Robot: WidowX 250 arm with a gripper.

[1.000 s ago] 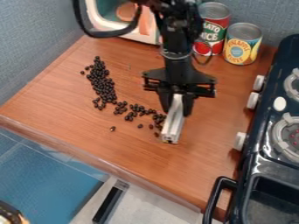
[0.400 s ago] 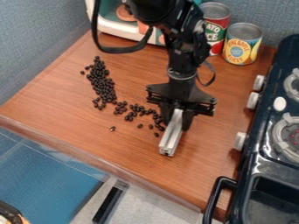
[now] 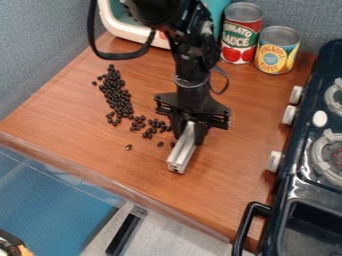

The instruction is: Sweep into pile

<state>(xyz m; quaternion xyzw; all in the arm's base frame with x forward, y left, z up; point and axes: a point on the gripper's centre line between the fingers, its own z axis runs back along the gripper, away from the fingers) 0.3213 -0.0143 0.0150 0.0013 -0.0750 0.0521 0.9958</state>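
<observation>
The black gripper (image 3: 189, 127) hangs over the middle of the wooden counter, shut on a pale metal bar (image 3: 182, 152) that slants down toward the counter's front edge. Small black beans (image 3: 118, 99) form a long band left of the gripper, and the band bends right toward it as a thinner scatter (image 3: 152, 127). A lone bean (image 3: 129, 147) lies a little in front of the scatter. The bar and gripper hide the scatter's right end.
Behind the arm stand a red tomato can (image 3: 240, 35), a yellow-labelled can (image 3: 276, 51) and a white-and-teal toy (image 3: 127, 27). A dark toy stove (image 3: 304, 165) lines the right side. The wooden counter (image 3: 220, 192) ends in front at a clear plastic edge.
The gripper and bar first came forward toward the counter's front edge, then shifted left, over the right end of the bean scatter. The main band of beans looks unmoved.
</observation>
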